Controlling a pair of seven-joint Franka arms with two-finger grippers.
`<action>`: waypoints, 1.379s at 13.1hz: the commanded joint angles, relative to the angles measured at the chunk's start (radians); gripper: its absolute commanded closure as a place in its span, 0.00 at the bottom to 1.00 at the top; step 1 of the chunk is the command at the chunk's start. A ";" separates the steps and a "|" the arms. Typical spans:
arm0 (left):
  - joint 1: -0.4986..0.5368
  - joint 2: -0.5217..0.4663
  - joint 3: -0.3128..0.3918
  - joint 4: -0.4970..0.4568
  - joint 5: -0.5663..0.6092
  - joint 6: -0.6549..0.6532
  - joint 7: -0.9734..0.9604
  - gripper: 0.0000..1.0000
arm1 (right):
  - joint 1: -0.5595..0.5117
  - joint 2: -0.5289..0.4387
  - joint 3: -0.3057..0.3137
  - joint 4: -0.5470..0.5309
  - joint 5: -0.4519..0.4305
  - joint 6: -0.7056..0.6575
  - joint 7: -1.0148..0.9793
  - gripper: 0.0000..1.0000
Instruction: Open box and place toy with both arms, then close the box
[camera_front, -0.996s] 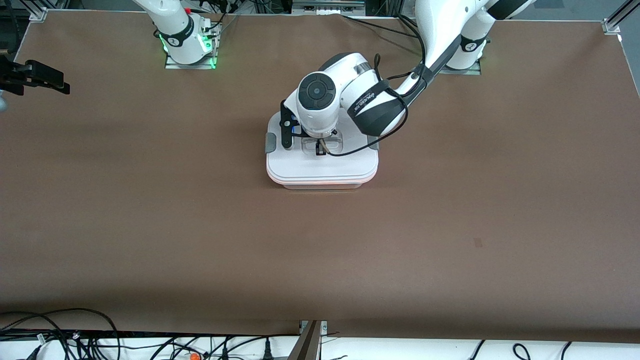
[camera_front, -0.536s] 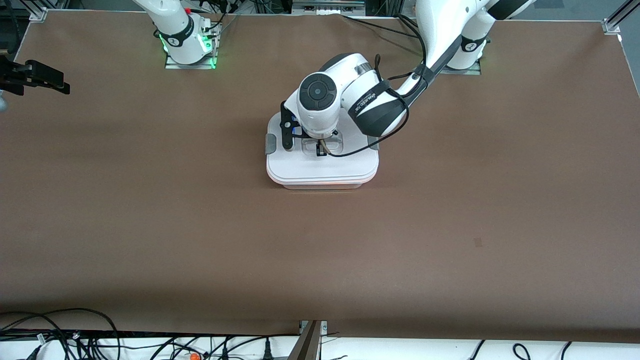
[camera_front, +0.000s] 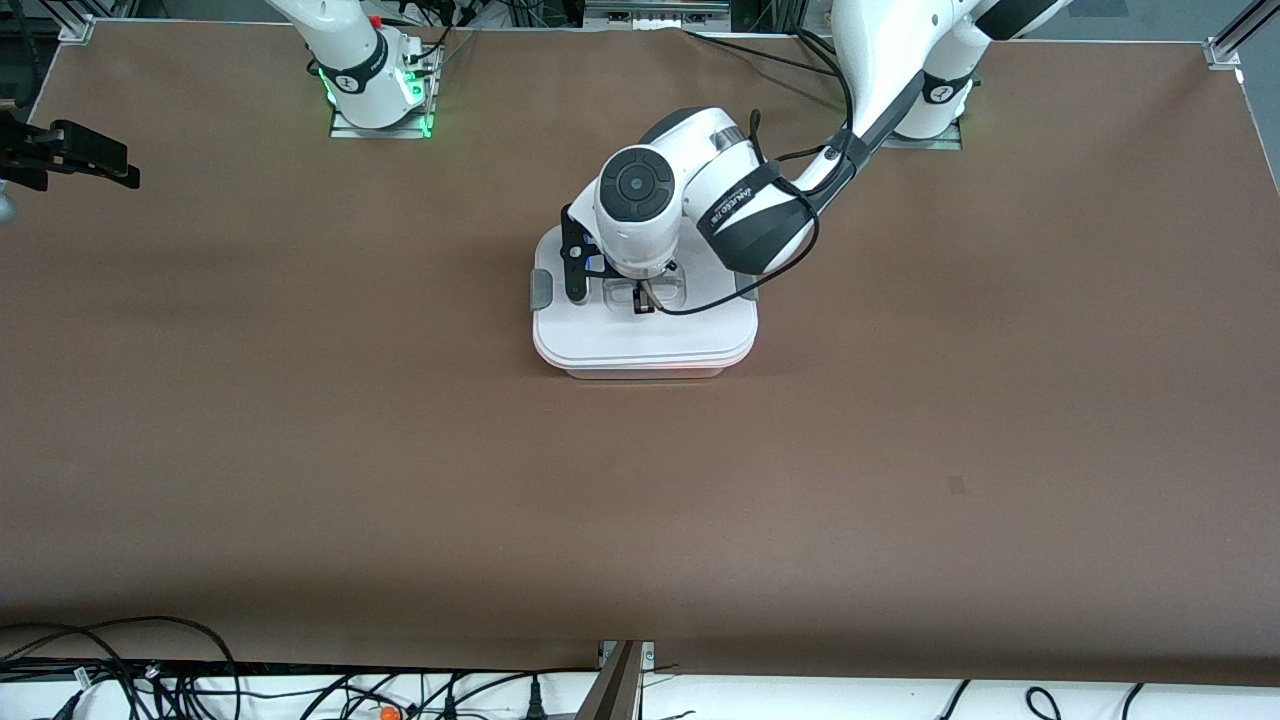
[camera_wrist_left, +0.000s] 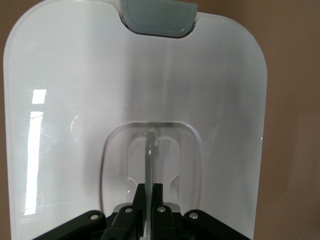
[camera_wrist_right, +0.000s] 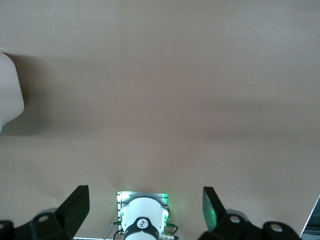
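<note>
Pinching the box (camera_front: 645, 335) lid handle (camera_wrist_left: 149, 155), left claw (camera_wrist_left: 148, 197) clenched; right claw (camera_wrist_right: 145, 202) released, waiting.

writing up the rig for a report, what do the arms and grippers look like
Both arms are glossy white with black joint bands. The left arm has a round black cap on its wrist and a black cable looped alongside. The left gripper and right gripper are black, two-fingered.

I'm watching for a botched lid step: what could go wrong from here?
1. The left gripper is shut on only the thin handle at the lid centre; it may slip off when pulled.
2. The grey clip looks folded down; if latched, the whole box may rise.
3. The right gripper waits open over bare table, steadying nothing.
</note>
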 joint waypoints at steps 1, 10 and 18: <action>-0.002 0.014 0.004 0.027 -0.005 0.012 -0.005 1.00 | -0.002 -0.014 0.003 -0.014 0.002 0.008 0.008 0.00; -0.004 0.005 0.004 0.035 -0.003 0.011 -0.011 1.00 | -0.002 -0.014 0.003 -0.014 0.002 0.008 0.008 0.00; -0.012 0.003 0.006 0.027 0.003 0.009 -0.013 1.00 | -0.002 -0.013 0.003 -0.014 0.002 0.010 0.009 0.00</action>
